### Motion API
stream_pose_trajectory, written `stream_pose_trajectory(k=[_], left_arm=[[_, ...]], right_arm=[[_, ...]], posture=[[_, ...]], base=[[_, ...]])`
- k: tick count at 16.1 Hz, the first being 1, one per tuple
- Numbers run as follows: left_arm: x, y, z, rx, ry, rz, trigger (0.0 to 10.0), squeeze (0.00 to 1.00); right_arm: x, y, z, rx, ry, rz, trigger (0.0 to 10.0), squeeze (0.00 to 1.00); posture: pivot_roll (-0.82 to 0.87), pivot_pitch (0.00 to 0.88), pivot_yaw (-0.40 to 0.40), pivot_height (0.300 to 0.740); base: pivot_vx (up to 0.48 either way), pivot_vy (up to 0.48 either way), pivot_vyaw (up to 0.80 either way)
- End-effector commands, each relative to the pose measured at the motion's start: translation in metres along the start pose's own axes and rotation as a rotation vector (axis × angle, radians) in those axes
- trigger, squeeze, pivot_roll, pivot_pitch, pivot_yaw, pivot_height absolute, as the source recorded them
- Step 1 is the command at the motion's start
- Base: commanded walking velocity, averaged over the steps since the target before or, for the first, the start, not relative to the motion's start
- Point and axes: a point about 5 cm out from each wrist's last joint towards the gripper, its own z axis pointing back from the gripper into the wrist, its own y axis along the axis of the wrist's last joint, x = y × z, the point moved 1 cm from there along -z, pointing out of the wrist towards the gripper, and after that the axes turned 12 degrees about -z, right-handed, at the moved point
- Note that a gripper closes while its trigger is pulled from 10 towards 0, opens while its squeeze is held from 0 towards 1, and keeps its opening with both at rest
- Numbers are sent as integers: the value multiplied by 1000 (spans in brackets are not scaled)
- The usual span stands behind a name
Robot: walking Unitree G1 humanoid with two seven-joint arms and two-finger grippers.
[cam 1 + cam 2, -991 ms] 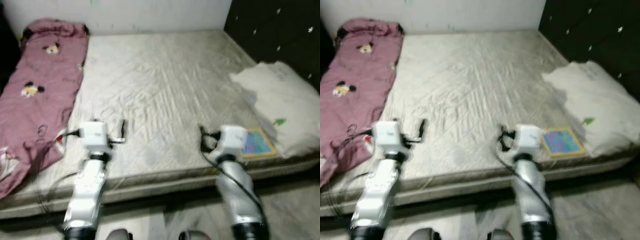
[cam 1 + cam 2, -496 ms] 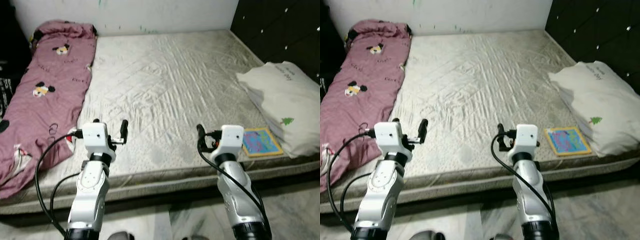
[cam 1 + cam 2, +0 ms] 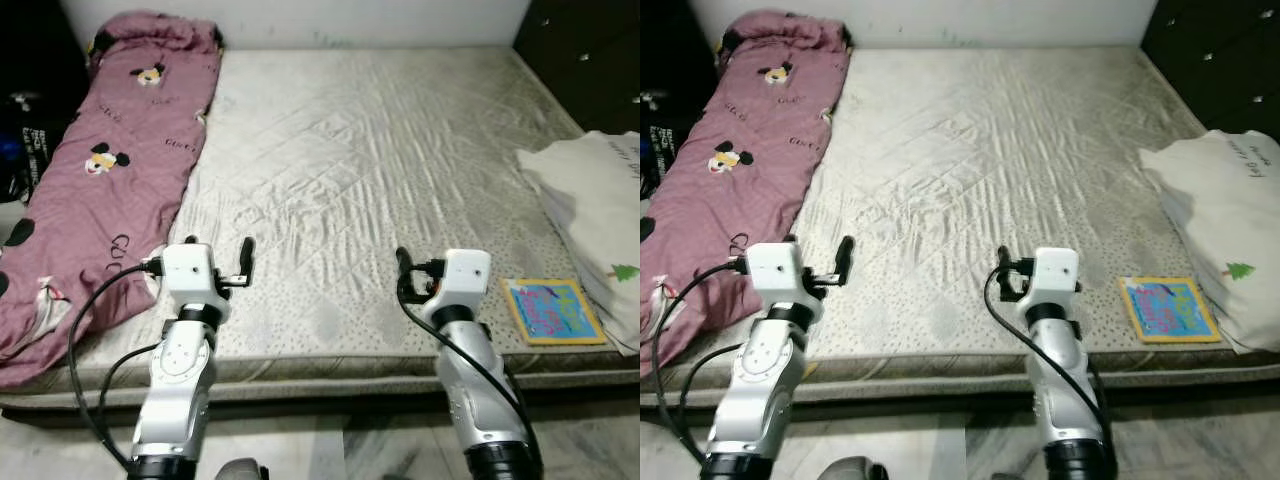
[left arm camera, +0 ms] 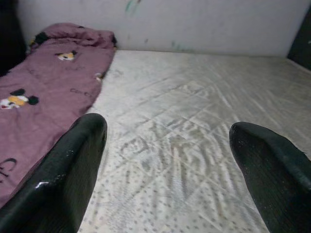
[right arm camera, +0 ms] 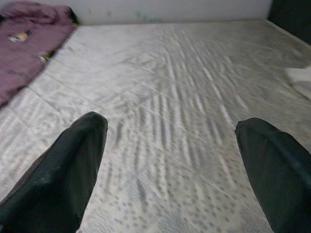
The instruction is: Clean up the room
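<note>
Thin square picture book with a bright blue-and-yellow cover [image 3: 552, 311], lying flat on the near right corner of the bed, just beside the white pillow with a small green tree print [image 3: 600, 215]; likely the loose item to tidy, being the one small thing out of place. Long pink quilt printed with cartoon mice [image 3: 95, 190] stretched along the left edge of the bare, wrinkled grey-white quilted mattress [image 3: 370, 160], rumpled at its near end and drooping over the side, so probably also due for folding. Right gripper [image 5: 172, 145] raised over the near mattress edge, to the left of the book and apart from it, fingers spread wide and empty, well set for a reach rightward. Left gripper [image 4: 170, 145] level with it near the quilt's edge, likewise wide apart, nothing held. Both poised rather than engaged; no object yet touched.
</note>
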Motion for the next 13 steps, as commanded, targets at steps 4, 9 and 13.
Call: stream_pose_trajectory(k=[4, 9, 13], left_arm=[[6, 5, -2, 14, -19, -3, 10000, 0], [12, 5, -4, 15, -33, 13, 10000, 0], [10, 4, -5, 0, -22, 31, 10000, 0]], right_arm=[[8, 2, 1, 2, -26, 9, 10000, 0], [7, 1, 0, -2, -26, 7, 10000, 0], [7, 0, 0, -10, -27, 10, 10000, 0]], posture=[[7, 45, 15, 740], [6, 41, 18, 740], [7, 42, 18, 740]], base=[[0, 0, 0], [0, 0, 0], [0, 480, -706]])
